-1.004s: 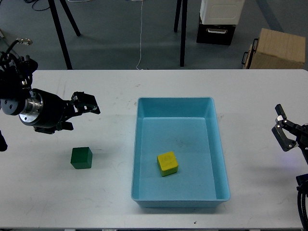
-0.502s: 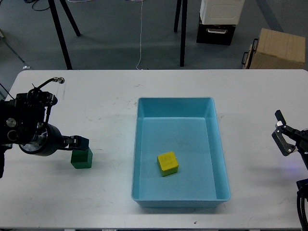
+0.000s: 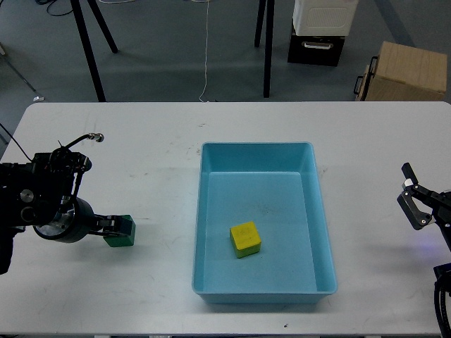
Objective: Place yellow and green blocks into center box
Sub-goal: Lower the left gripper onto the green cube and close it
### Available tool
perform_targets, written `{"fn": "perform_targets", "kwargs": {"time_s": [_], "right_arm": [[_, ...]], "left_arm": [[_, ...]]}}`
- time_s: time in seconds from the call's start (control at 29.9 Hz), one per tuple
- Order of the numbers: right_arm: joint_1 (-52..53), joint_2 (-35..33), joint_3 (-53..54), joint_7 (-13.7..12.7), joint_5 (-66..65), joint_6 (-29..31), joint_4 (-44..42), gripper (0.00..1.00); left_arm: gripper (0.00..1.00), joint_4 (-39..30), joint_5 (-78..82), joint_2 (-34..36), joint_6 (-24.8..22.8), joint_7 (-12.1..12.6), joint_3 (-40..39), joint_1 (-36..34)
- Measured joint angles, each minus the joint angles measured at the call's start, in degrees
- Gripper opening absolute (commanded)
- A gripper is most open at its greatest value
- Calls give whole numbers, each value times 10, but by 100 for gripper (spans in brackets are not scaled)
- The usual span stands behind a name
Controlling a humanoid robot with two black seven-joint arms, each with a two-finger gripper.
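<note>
My left gripper (image 3: 116, 227) sits at the green block (image 3: 122, 236) on the white table (image 3: 162, 176), left of the blue box (image 3: 262, 222) holding a yellow block (image 3: 245, 239); my right gripper (image 3: 416, 204) hangs at the table's right edge.

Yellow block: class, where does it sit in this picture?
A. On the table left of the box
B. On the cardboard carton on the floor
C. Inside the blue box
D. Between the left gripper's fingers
C. The yellow block lies on the floor of the blue box, while the left gripper is at the green block out on the table.
</note>
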Motion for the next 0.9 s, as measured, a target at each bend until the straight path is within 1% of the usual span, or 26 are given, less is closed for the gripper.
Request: {"fn": "perform_targets", "kwargs": {"time_s": [0.4, 0.67, 0.84, 0.87, 0.9], "right_arm": [[0, 0, -1, -1, 1, 0, -4, 99], [-1, 0, 0, 0, 1, 0, -4, 99], [-1, 0, 1, 0, 1, 0, -4, 99], [-1, 0, 1, 0, 1, 0, -4, 99], [-1, 0, 1, 0, 1, 0, -4, 99]], "left_arm": [[99, 16, -4, -31, -3, -3, 0, 2], [97, 39, -7, -56, -5, -3, 0, 9], [87, 54, -6, -69, -6, -3, 0, 23], [83, 55, -6, -72, -7, -3, 0, 26], [76, 56, -6, -75, -7, -3, 0, 28]]}}
